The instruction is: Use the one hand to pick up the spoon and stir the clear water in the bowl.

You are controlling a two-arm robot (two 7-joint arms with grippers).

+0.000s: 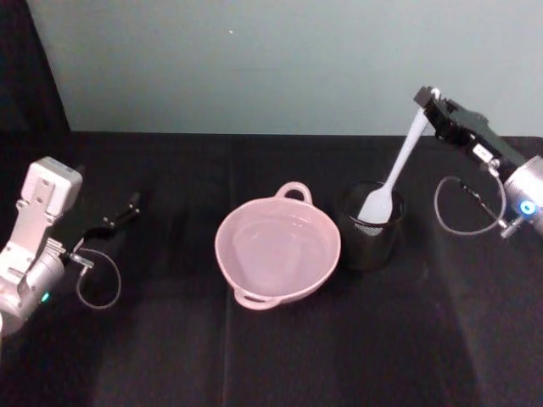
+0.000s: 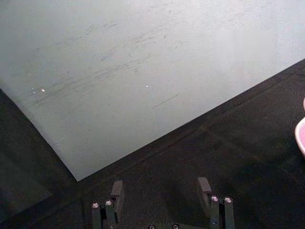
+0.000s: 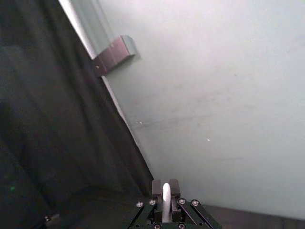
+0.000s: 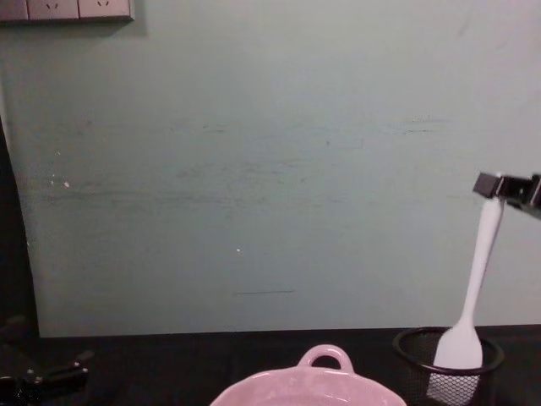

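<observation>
A pale green-grey wall [image 4: 254, 169] fills most of the scene, with a strip of grey wall sockets [image 4: 68, 9] at the top left corner. Along the bottom runs a black cloth-covered table [image 4: 211, 359]. At bottom centre, the far rim of a wide pale pink glossy ceramic bowl [image 4: 287, 391] rises into sight, its small loop handle standing at the back. To its right sits a black wire-mesh cup [image 4: 448, 368]. A slim white plastic spoon [image 4: 475, 288] stands nearly upright, its flat paddle head at the cup's mouth. The black two-fingered right gripper [image 4: 499, 186] enters from the right edge, pinching the top of the spoon's handle. At the bottom left, near the table, lies the dark left gripper [image 4: 51, 376].
</observation>
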